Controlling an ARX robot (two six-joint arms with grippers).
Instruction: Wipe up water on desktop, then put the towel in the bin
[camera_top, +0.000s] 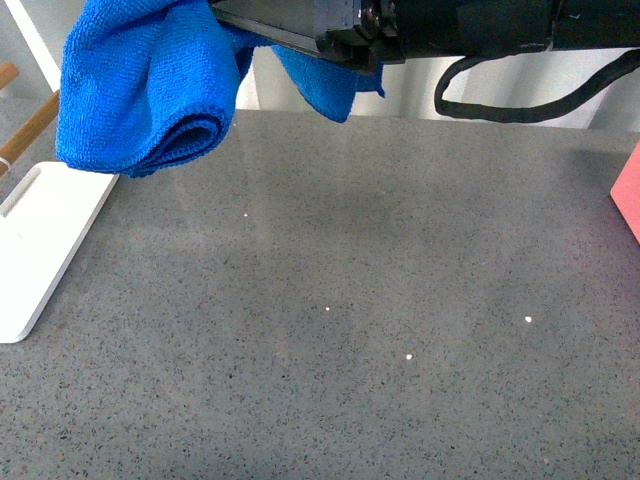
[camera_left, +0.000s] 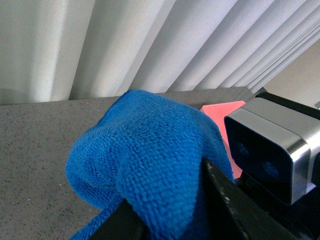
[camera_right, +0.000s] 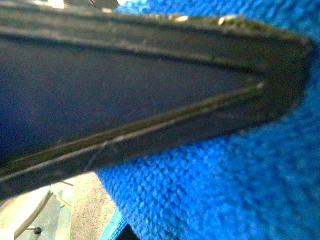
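Progress: wiping looked done, judging by the surface. The desktop (camera_top: 350, 350) showed no puddle or wet streak in the front view. There were only a few tiny bright specks, too small to call drops or glints. The towel (camera_top: 140, 90) was off the surface, hanging bunched in the air at far left, near the far end of the white board (camera_top: 40, 250). It didn't appear to touch either one. Left to do: carry it to the bin and drop it. The bin was in no view, so I couldn't say how near it was.

Pose: the right arm came in from the right edge across the top of the front view, roughly level and high over the desktop. A black cable (camera_top: 520, 105) looped under it. The right gripper (camera_top: 235, 25) was at the towel's upper edge, its fingers closed on the cloth. The right wrist view was filled by one dark finger (camera_right: 125, 100) with blue pile pressed against it. Most of the towel drooped below and left of the grip in a loose roll.

The left arm wasn't in the front view. The left wrist view showed the towel close up with a curtain (camera_left: 150, 45) behind and a pink thing (camera_left: 222, 112) past it. A silver-faced camera (camera_left: 272, 150) sat just beside the cloth, probably the right wrist's. Dark bars at that view's edge touched the towel, but I couldn't tell whose fingers they were. The left gripper was nearly closed, not spread.
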